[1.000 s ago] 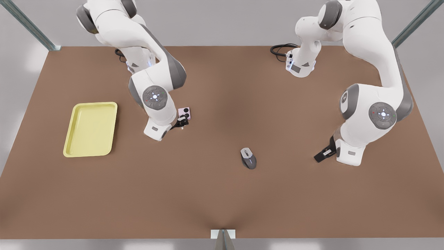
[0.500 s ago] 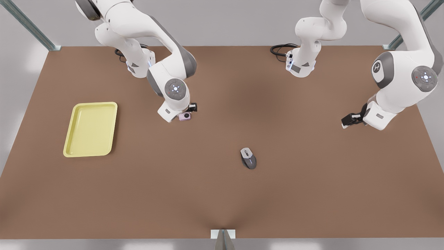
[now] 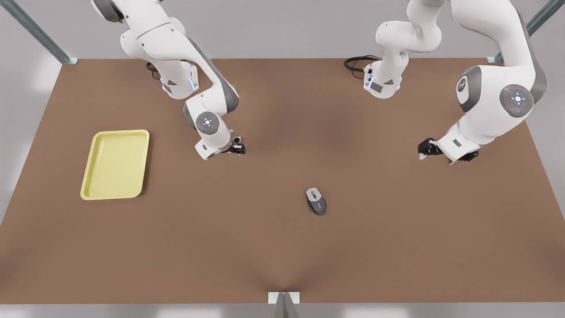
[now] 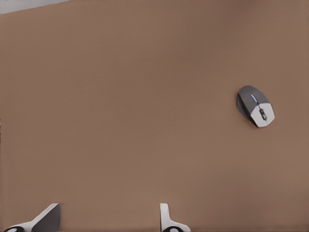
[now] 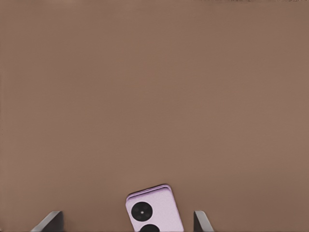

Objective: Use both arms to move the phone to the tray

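matt brown table (image 3: 282,247), smooth pale yellow tray (image 3: 115,164), glossy white arms (image 3: 485,119)

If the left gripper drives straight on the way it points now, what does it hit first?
Likely bare brown tabletop: the open left gripper, at the front view's right, points at it, with the grey oval mouse off to one side. Right gripper straddles the pale pink phone.

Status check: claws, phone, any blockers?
Right claw open, straddling pale pink-lilac square phone, not in pale yellow rectangular tray. Left claw open, waiting, front view's right. Grey oval mouse off the path.
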Robot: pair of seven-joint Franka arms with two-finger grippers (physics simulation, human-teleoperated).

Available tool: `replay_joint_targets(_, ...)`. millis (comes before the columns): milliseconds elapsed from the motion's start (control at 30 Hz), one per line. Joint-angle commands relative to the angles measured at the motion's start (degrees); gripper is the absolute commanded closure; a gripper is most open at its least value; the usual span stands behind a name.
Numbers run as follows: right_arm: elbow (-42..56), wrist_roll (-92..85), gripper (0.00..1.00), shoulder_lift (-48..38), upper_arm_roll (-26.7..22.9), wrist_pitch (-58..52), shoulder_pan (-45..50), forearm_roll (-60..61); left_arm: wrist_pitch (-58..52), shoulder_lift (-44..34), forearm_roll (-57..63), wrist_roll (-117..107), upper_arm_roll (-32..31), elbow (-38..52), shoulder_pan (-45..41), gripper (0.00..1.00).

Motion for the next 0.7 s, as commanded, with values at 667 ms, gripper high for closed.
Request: replay_joint_targets(667, -11.11, -21.94, 0.00, 1.36, 2.46, 13.89, 0.62, -0.78, -1.74, 0.03, -0.04, 1.58, -0.49, 2.48, 1.41, 0.00)
